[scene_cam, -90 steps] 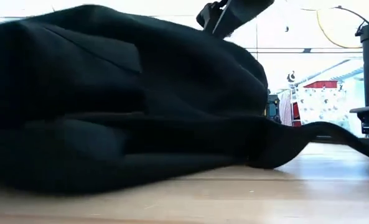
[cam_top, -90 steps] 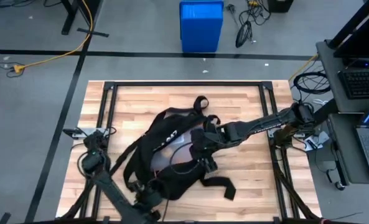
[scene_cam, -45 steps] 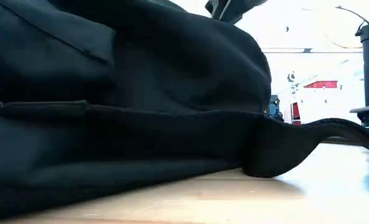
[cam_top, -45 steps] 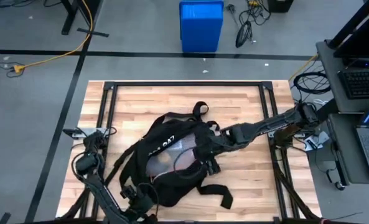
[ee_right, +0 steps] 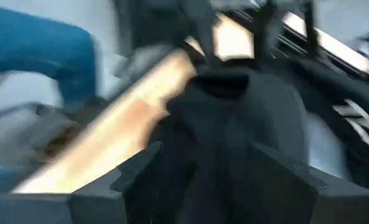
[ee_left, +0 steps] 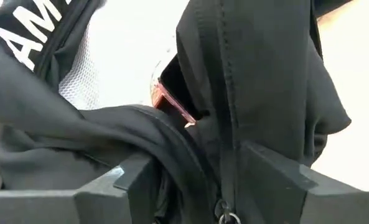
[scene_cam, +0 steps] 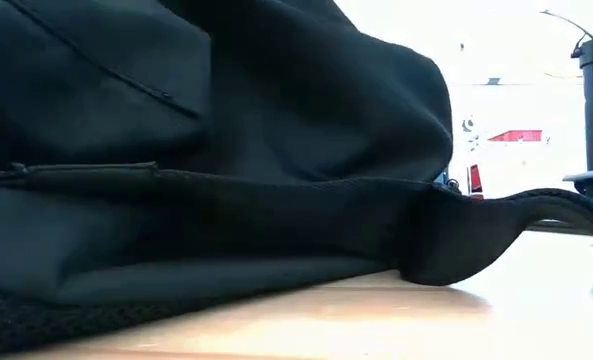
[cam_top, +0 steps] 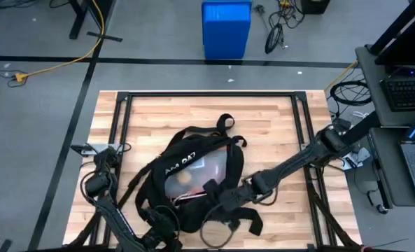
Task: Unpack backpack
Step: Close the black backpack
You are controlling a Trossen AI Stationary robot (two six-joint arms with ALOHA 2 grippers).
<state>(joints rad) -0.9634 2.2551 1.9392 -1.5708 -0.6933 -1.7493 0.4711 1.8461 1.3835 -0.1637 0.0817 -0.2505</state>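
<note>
Your high camera looks straight down on the whole surface (cam_top: pixel 263 119). Your low camera sits at surface level, pressed close to the backpack (scene_cam: pixel 206 150), facing the room at 12 o'clock. Both wrist cameras look forward at close range onto that same backpack fabric.

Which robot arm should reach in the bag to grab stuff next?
Probably the right. The left gripper pinches the backpack fabric at the near edge, so it's busy. The right gripper sits beside the open mouth, and it grips nothing.
</note>
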